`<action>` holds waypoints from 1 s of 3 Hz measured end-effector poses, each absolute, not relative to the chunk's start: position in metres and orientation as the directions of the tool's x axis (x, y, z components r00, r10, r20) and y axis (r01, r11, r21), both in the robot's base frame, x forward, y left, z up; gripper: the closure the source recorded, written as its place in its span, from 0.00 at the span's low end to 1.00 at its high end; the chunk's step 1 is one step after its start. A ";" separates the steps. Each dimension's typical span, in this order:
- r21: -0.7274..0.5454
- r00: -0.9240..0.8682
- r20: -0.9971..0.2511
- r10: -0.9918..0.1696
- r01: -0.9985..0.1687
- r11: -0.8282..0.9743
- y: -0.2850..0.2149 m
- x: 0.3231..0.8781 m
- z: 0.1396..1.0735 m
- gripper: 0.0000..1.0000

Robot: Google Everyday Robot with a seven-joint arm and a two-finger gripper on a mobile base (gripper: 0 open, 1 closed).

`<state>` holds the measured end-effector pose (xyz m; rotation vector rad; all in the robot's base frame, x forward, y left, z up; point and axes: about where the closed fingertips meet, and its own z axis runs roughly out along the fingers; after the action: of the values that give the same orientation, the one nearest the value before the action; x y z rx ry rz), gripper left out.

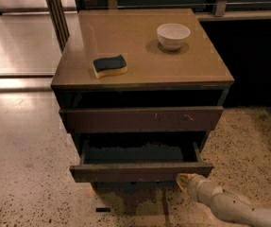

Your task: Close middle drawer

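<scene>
Nothing to read here: no word, label, brand, number or sign can be made out on any surface. The small pale marks on the upper dark-brown wooden drawer front [139, 119], below the counter's front edge and towards its right corner, look like scratches, not letters. The pale cream gripper [186, 179] sits low, beneath the counter's front right corner, just beside the right end of the pulled-out dark-brown wooden middle drawer [139, 172], and it shows no legible marking either.
</scene>
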<state>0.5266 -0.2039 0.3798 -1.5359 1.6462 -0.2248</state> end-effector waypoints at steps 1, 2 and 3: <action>-0.657 0.126 -0.420 -0.899 -0.725 0.205 -0.206 0.551 0.381 1.00; -0.668 0.130 -0.381 -0.915 -0.723 0.175 -0.209 0.572 0.385 1.00; -0.672 0.127 -0.348 -0.929 -0.724 0.153 -0.211 0.589 0.390 1.00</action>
<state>0.5894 -0.2109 0.3900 -1.6164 1.6424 -0.3273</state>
